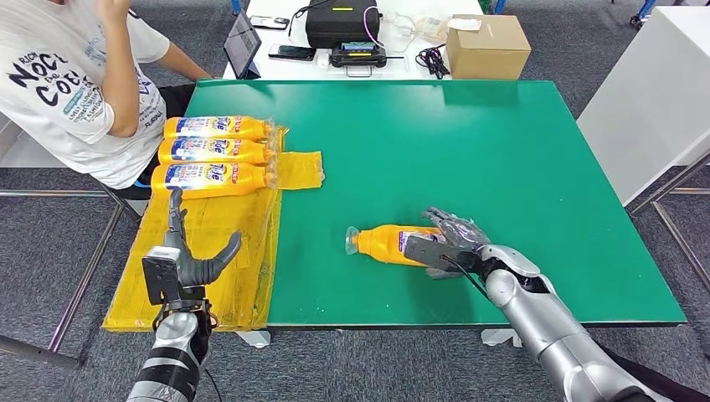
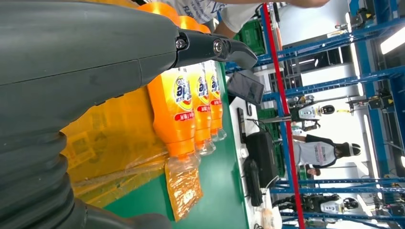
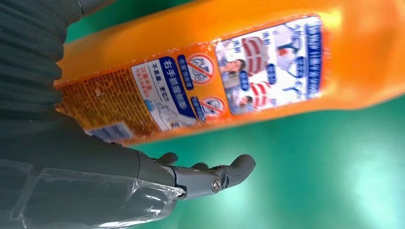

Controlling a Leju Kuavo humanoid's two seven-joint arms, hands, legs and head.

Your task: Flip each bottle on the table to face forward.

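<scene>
Green matte tabletop (image 1: pixel 502 167) carries a crinkled yellow plastic sheet (image 1: pixel 209 251) at its left edge, where three glossy orange plastic bottles (image 1: pixel 213 152) lie side by side. Near-centre, a fourth orange bottle (image 1: pixel 387 244) lies back-label up, with the right hand open at its base. Left hand (image 1: pixel 188 264) hovers released, fingers spread.

Glossy orange plastic bottle (image 1: pixel 392 244) with printed paper label, matt green tabletop (image 1: pixel 469 151), crinkled shiny yellow plastic sheet (image 1: pixel 209 251), brown cardboard box (image 1: pixel 487 47).
</scene>
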